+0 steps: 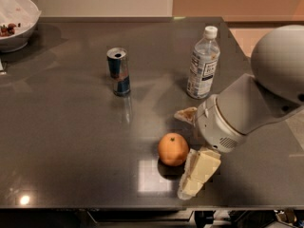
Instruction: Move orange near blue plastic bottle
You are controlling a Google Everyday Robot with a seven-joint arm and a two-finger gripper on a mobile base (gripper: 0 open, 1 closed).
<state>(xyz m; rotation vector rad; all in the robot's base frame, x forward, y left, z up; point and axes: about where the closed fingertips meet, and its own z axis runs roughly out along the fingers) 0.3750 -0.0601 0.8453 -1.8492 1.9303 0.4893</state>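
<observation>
The orange (173,149) rests on the dark grey table (71,127) near the front edge. The blue plastic bottle (203,63), clear with a white cap and a white label, stands upright behind and to the right of it. My gripper (190,145) is open just to the right of the orange. Its far fingertip (185,114) lies behind the fruit and its near fingertip (198,173) lies in front and to the right. The orange sits at the mouth of the gap, and I cannot tell whether a finger touches it.
A blue and silver can (118,72) stands upright left of the bottle. A white bowl (19,25) with some food sits at the far left corner. The table's front edge runs just below the gripper.
</observation>
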